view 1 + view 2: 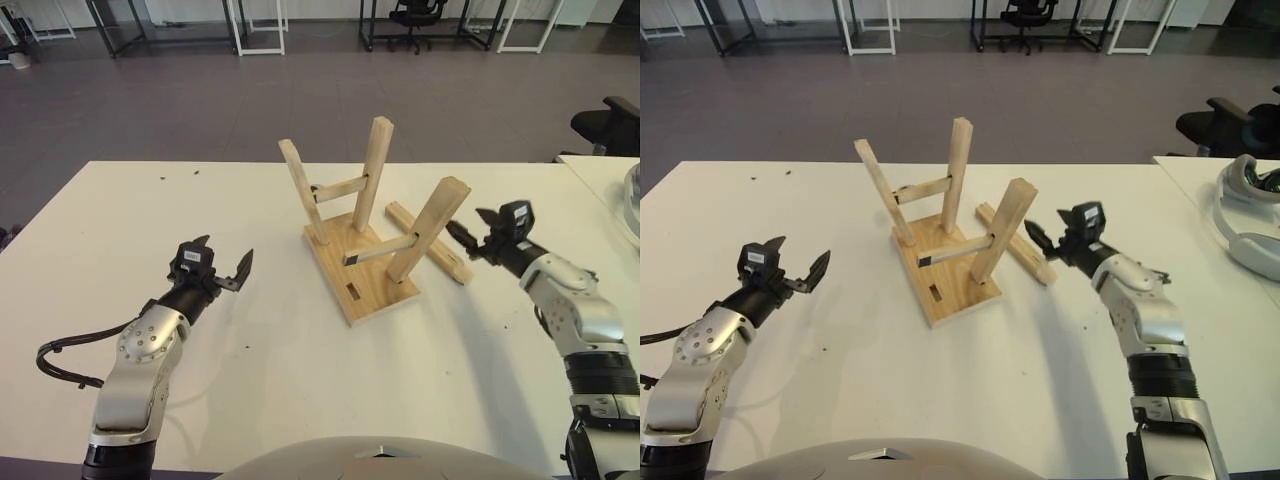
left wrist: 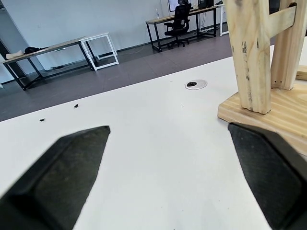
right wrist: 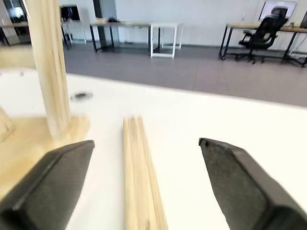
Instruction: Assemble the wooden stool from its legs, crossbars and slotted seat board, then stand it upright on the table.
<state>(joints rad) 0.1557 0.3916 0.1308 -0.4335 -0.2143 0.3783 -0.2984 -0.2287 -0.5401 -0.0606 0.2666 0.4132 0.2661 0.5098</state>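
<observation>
The slotted seat board [image 1: 366, 296] lies flat on the white table with three legs standing up from it: a leaning left leg [image 1: 303, 190], a back leg [image 1: 372, 172] and a tilted front leg [image 1: 428, 228]. One crossbar links the left and back legs; another juts from the front leg with a free end. A loose leg [image 1: 451, 263] lies on the table behind the board's right side. My right gripper [image 1: 467, 222] is open just right of the front leg, its fingers higher than the loose leg [image 3: 139, 177]. My left gripper [image 1: 228, 255] is open above the table, left of the board [image 2: 268, 115].
A second table with a white headset [image 1: 1250, 220] stands at the right. A round cable grommet [image 2: 195, 84] sits in the tabletop behind the stool. Bare table stretches in front and to the left. Desks and office chairs stand on the floor beyond.
</observation>
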